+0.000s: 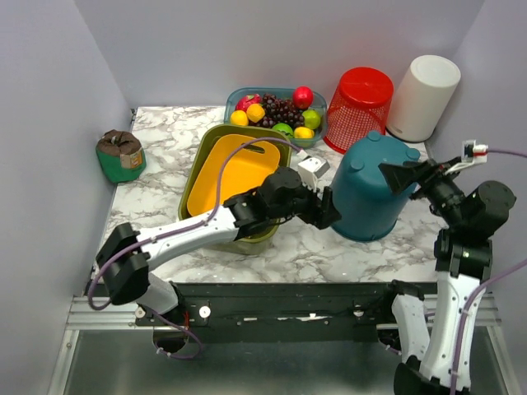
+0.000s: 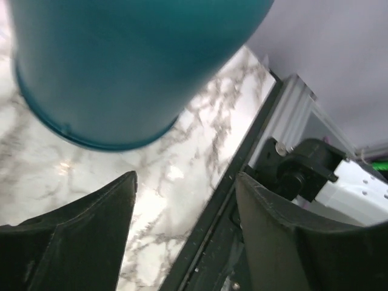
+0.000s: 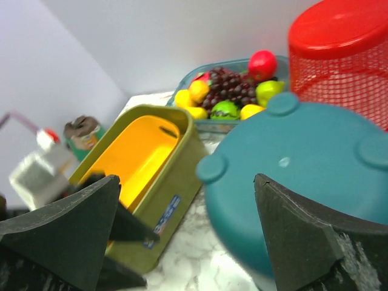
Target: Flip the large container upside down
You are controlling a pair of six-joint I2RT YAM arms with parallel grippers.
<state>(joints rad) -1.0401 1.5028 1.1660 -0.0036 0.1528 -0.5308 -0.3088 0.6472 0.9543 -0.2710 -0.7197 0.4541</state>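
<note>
The large teal container [image 1: 370, 189] stands rim down on the marble table, its footed base up. It fills the top of the left wrist view [image 2: 121, 60] and the right of the right wrist view [image 3: 303, 182]. My left gripper [image 1: 328, 210] is open and empty just left of its lower wall, and its jaws [image 2: 185, 179] frame bare marble and the table's front edge. My right gripper [image 1: 403, 177] is open and empty at the container's upper right, its jaws [image 3: 187, 179] spread above the base without touching it.
An olive bin [image 1: 216, 140] holding a yellow bin [image 1: 235, 177] sits left of the container. A fruit tub [image 1: 276, 111], an upturned red mesh basket [image 1: 360, 107] and a white cylinder [image 1: 422, 97] stand behind. A green pouch [image 1: 121, 155] is far left.
</note>
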